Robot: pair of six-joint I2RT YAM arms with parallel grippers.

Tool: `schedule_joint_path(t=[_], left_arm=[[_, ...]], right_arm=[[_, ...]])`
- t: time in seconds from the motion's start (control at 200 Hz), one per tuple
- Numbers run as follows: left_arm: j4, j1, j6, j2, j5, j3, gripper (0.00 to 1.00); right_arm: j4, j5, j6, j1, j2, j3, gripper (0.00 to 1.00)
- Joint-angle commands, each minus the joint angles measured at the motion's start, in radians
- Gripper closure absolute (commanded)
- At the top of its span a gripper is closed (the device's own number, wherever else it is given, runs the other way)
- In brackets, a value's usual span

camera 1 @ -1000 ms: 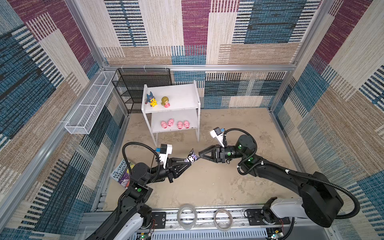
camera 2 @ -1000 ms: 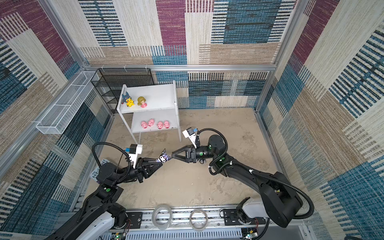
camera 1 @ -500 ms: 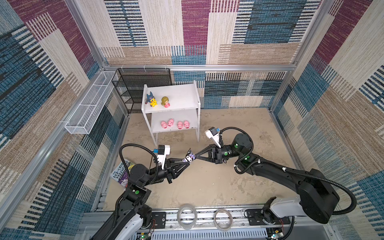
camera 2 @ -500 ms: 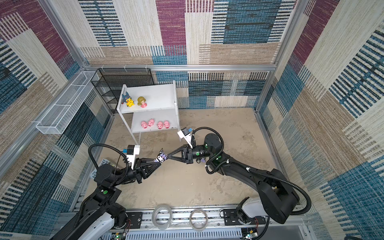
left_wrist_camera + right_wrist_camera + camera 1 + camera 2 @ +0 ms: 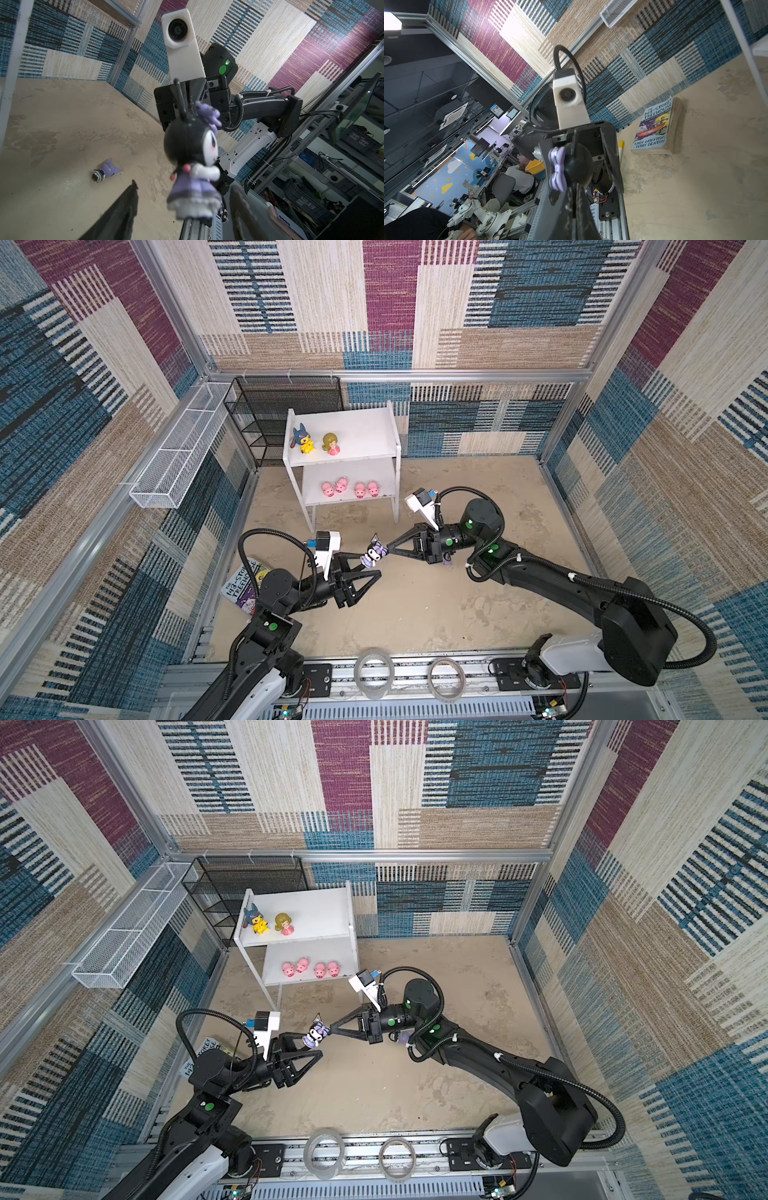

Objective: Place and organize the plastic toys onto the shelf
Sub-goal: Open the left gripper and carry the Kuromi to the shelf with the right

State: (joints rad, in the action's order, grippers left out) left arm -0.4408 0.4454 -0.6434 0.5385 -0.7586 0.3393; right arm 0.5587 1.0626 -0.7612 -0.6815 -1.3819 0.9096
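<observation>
My left pincer [image 5: 370,567] has let go and now stands spread just beneath the black-and-purple toy [image 5: 372,556]. My right pincer [image 5: 389,549], open a second ago, now pinches its ear, holding it at the tips, well apart from the shelf [image 5: 365,435].

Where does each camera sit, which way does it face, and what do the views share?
Top views: high over the robot's bases, looking down into the cell at the shelf; left gripper and right gripper both show.
Left wrist: behind the left gripper, facing the right gripper head-on; its own open fingers flank the black-and-purple toy.
Right wrist: behind the right gripper, facing the left gripper and the book; its own fingers are shut on the toy.
Shared: all four views show that toy.
</observation>
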Motion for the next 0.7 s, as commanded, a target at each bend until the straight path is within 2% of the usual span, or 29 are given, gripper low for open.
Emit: schedule_joint_path(t=[0.0, 0.11, 0.22, 0.346, 0.466, 0.501, 0.596, 0.696], left_arm=[[0.089, -0.002, 0.063, -0.045, 0.053, 0.036, 0.22], [0.238, -0.001, 0.109, -0.102, 0.111, 0.088, 0.16], [0.368, -0.001, 0.150, -0.128, 0.145, 0.148, 0.14], [0.529, -0.002, 0.229, -0.111, 0.153, 0.245, 0.13], [0.757, -0.001, 0.382, -0.079, 0.170, 0.369, 0.12], [0.809, -0.001, 0.422, -0.073, 0.213, 0.393, 0.12], [0.884, -0.002, 0.482, -0.073, 0.247, 0.424, 0.12], [0.863, -0.002, 0.470, -0.085, 0.242, 0.412, 0.12]], right_arm=[[-0.175, 0.002, 0.131, 0.025, -0.007, 0.089, 1.00], [-0.471, -0.038, 0.336, 0.063, -0.040, 0.269, 1.00], [-0.783, -0.128, 0.572, 0.087, -0.120, 0.535, 1.00], [-1.043, -0.230, 0.766, 0.104, -0.253, 0.836, 1.00], [-1.268, -0.317, 0.868, 0.110, -0.434, 1.159, 1.00], [-1.338, -0.346, 0.887, 0.109, -0.498, 1.267, 1.00], [-1.484, -0.418, 0.910, 0.109, -0.660, 1.571, 1.00], [-1.435, -0.445, 0.900, 0.109, -0.695, 1.619, 1.00]])
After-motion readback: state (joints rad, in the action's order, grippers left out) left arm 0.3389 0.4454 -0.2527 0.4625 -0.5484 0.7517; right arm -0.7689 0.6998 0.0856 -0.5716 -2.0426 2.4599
